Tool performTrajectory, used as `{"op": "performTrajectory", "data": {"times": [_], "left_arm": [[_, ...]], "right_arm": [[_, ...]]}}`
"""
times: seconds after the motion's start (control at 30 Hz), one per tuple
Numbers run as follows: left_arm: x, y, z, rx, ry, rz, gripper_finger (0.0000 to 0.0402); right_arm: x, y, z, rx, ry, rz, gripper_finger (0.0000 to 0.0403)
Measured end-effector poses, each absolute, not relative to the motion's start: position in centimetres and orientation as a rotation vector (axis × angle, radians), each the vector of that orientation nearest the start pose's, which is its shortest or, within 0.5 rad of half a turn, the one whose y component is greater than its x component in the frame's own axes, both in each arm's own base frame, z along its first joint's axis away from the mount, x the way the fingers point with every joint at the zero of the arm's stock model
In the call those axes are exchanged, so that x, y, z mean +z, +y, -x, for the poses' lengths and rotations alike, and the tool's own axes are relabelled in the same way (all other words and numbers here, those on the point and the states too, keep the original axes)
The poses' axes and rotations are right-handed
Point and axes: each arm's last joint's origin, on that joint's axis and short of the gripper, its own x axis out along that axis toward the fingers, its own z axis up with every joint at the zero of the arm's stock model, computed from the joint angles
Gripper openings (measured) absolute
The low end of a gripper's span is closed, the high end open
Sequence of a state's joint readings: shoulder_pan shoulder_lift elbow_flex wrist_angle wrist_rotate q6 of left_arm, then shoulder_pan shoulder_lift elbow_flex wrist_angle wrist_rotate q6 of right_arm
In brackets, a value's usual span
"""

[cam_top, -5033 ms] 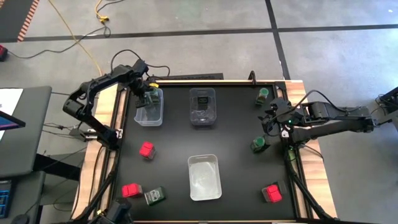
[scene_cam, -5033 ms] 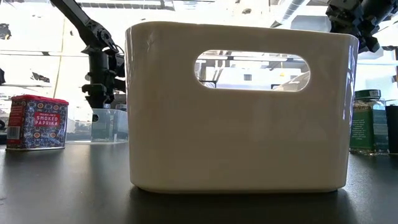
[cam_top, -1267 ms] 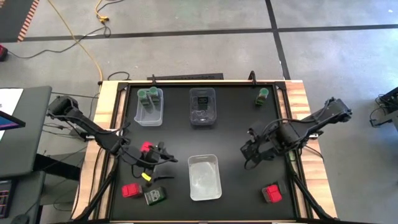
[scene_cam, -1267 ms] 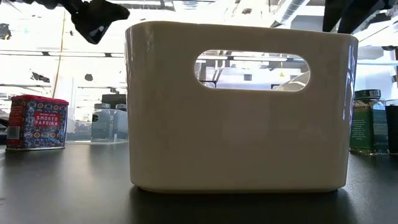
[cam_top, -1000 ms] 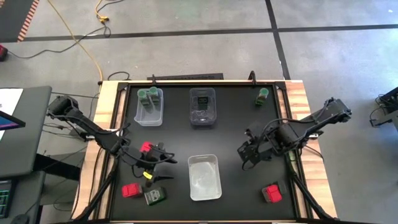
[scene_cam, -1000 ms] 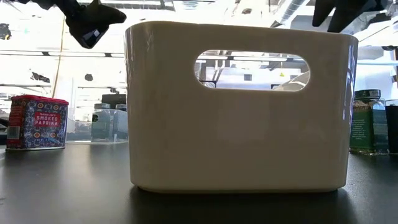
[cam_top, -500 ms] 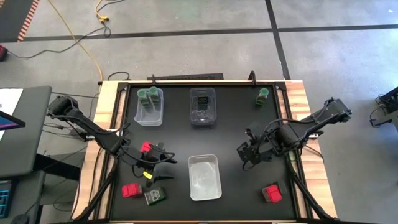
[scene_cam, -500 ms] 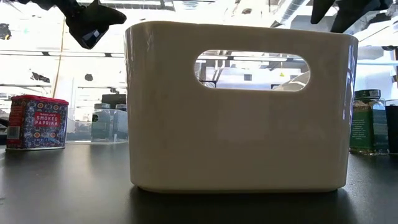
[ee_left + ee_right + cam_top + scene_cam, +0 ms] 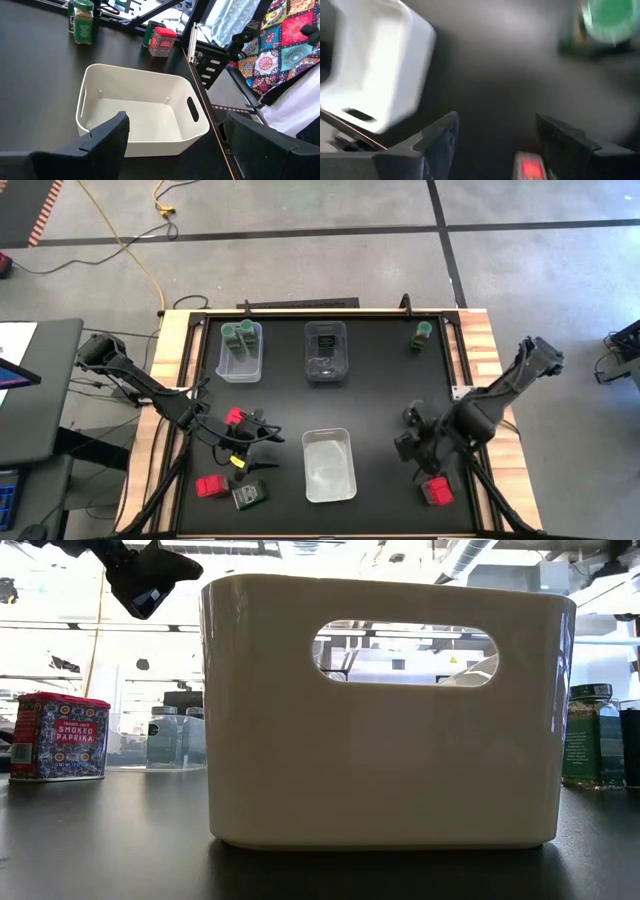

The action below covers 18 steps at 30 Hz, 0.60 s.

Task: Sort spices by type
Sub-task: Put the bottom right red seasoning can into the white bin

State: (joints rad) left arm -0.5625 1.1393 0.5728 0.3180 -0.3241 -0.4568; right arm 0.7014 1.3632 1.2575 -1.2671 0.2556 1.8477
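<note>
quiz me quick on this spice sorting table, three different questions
1. True or false: the white bin at the table's front is empty.
2. What lies in the middle clear bin? A) a red packet B) a dark box C) a green-lidded jar
3. How many red packets lie on the table outside any bin?
Key: 1 true; 2 B; 3 three.

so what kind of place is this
Probably a robotics lab or workshop, not a kitchen: a black table on a wooden frame stands on bare concrete floor, with a yellow cable trailing across it and open ceiling ducts overhead.
</note>
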Motion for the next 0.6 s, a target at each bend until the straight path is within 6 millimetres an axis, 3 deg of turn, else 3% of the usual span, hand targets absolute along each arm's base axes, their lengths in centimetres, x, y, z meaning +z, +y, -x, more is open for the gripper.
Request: {"op": "performTrajectory", "data": {"times": [0.27,0.47,0.6], "left_arm": [[23.7,-12.0,-20.8,-0.177,0.291,0.337,0.0312],[23.7,-12.0,-20.8,-0.176,0.294,0.336,0.0312],[23.7,-12.0,-20.8,-0.176,0.294,0.336,0.0312]], "right_arm": [[28.1,18.1,-15.9,-0.781,1.098,-1.156,0.0291],[27.3,20.4,-14.2,-0.83,1.231,-1.215,0.0291],[26.1,22.2,-14.2,-0.842,1.275,-1.238,0.0291]]}}
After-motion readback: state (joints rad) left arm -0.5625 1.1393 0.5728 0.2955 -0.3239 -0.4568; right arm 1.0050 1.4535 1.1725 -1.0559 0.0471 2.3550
